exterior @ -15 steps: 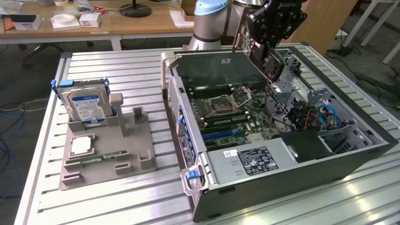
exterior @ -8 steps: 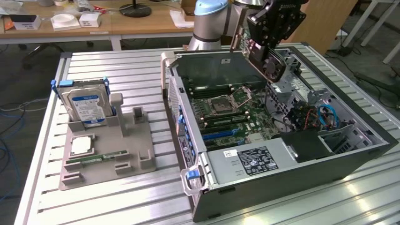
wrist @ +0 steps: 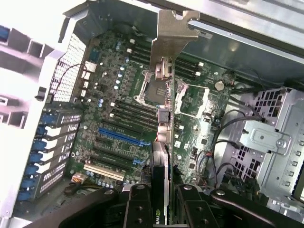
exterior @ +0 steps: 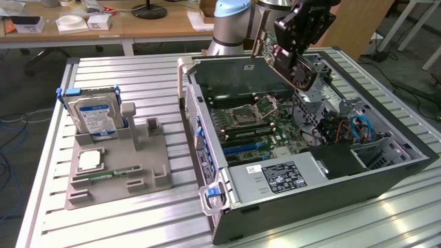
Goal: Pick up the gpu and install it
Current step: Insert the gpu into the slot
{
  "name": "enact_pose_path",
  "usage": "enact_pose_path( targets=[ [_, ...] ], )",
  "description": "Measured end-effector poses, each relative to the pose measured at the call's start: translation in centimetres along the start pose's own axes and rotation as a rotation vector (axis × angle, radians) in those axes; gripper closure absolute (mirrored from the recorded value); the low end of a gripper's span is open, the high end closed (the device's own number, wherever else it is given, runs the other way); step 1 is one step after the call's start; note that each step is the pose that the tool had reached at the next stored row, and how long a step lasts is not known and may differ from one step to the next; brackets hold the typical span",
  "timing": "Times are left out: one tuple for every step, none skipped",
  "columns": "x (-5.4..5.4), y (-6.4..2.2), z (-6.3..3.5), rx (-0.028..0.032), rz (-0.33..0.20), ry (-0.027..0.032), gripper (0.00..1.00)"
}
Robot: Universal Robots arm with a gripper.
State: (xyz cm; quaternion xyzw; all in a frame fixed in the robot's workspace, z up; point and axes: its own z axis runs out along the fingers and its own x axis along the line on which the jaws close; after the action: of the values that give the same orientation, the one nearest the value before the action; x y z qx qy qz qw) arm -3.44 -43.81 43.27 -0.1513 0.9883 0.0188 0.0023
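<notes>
Exterior view
- The black gripper (exterior: 298, 54) is clamped on the gpu (exterior: 306, 75) and holds it tilted in the air. It is above the back part of the open computer case (exterior: 406, 155), clear of the board below.
- The dark metal case lies on its side on a table (exterior: 124, 227) of ribbed aluminium slats, with its panel off.
- Inside the case are a green motherboard (exterior: 265, 129), looped blue cables (exterior: 362, 126) and a grey power supply (exterior: 276, 175). The supply carries a black label whose white print is too small to read.
- At the exterior view's left, a grey moulded holder (exterior: 148, 160) keeps a silver hard drive (exterior: 96, 116) upright in blue rails. The drive's blue label cannot be read.
- A square processor chip (exterior: 90, 160) and a narrow green memory stick (exterior: 107, 174) lie flat in the same holder.

Wrist view
- The card is seen edge-on between the two black fingers (wrist: 140, 202), which press on both faces.
- Its silvery bent bracket (wrist: 173, 33) is at the far end.
- A small green-and-white logo (wrist: 156, 221) on the card's edge is partly readable as NVIDIA.
- Below the card the motherboard shows a long blue slot (wrist: 123, 137), a cream slot (wrist: 104, 172) and a metal-framed processor socket (wrist: 152, 90).
- A perforated steel drive cage (wrist: 266, 137) sits beside the board.
- Blue plastic latches (wrist: 47, 142) line the case wall.
</notes>
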Motion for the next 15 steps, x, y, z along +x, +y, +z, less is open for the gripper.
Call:
enact_pose_path(
  targets=[
    [0.0,-0.01,0.0,0.0,-0.011,0.0005,0.73],
    [0.01,-0.02,0.01,0.0,-0.022,0.001,0.73],
    [0.01,-0.02,0.02,-0.0001,-0.035,0.0014,0.73],
    [0.01,-0.03,0.05,-0.0004,-0.048,0.0018,0.73],
    [0.01,-0.03,0.07,-0.0006,-0.062,0.0023,0.73],
    [0.01,-0.03,0.09,-0.0007,-0.077,0.0029,0.73],
    [0.01,-0.04,0.11,-0.0009,-0.093,0.0034,0.73],
    [0.01,-0.04,0.13,-0.0011,-0.109,0.004,0.73],
    [0.01,-0.04,0.16,-0.0013,-0.126,0.0046,0.73],
    [0.01,-0.04,0.18,-0.0014,-0.143,0.0052,0.73],
    [0.01,-0.04,0.2,-0.0016,-0.16,0.0058,0.73],
    [0.01,-0.04,0.23,-0.0018,-0.177,0.0064,0.73],
    [0.01,-0.04,0.26,-0.002,-0.196,0.0072,0.73],
    [0.02,-0.04,0.29,-0.0022,-0.214,0.0078,0.73],
    [0.02,-0.05,0.32,-0.0023,-0.232,0.0084,0.73]
  ],
)
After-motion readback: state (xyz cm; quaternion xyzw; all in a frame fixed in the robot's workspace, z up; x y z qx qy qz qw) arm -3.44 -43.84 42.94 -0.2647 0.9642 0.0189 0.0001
